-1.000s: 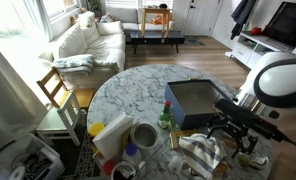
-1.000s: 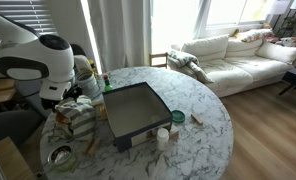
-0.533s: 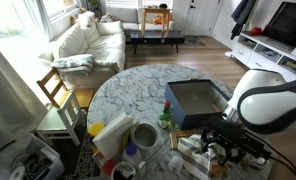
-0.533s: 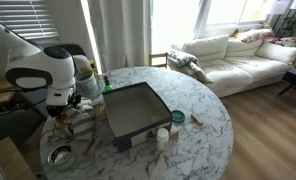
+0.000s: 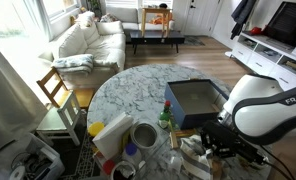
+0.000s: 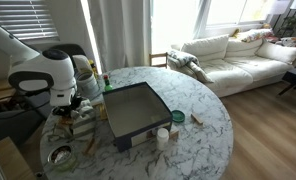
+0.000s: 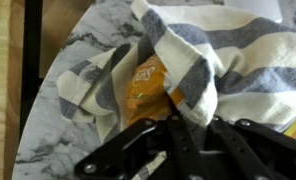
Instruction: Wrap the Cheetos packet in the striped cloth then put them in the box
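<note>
Cheetos packet (image 7: 148, 88) apparently just beyond claw (image 7: 178, 138)

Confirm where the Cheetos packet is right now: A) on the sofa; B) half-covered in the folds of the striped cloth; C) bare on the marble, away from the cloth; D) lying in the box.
B: the wrist view shows the orange Cheetos packet peeking out between folds of the striped cloth, while the box looks empty in an exterior view.

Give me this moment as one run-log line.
phase: grasping the cloth | claw: at striped cloth, closing | Cheetos packet: partly covered | box: empty
</note>
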`<state>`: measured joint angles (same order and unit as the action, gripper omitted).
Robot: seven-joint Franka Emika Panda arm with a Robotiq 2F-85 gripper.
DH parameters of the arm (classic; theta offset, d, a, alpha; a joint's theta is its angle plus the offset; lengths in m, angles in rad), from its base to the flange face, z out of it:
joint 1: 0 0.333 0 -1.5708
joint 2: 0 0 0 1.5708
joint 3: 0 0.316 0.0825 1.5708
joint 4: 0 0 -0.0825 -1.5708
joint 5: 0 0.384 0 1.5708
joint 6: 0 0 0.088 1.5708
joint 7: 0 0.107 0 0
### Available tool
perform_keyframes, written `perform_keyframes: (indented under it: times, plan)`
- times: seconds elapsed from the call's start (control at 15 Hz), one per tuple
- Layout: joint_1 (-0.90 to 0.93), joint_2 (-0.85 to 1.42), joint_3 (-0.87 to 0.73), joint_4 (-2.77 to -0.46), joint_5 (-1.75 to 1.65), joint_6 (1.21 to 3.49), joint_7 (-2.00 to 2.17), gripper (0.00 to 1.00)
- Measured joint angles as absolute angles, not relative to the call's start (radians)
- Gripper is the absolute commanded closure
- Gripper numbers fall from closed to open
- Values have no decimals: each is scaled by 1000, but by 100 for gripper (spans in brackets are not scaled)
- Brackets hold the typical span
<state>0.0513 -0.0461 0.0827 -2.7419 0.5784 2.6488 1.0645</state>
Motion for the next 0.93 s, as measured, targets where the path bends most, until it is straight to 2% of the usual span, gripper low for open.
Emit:
perform_keyframes:
  times: [0.4,0.93]
  plan:
    - [38,-135,78,-2735,393,2625,1099,99]
    - [-14,-478,39,-2746,318,2436,1025,99]
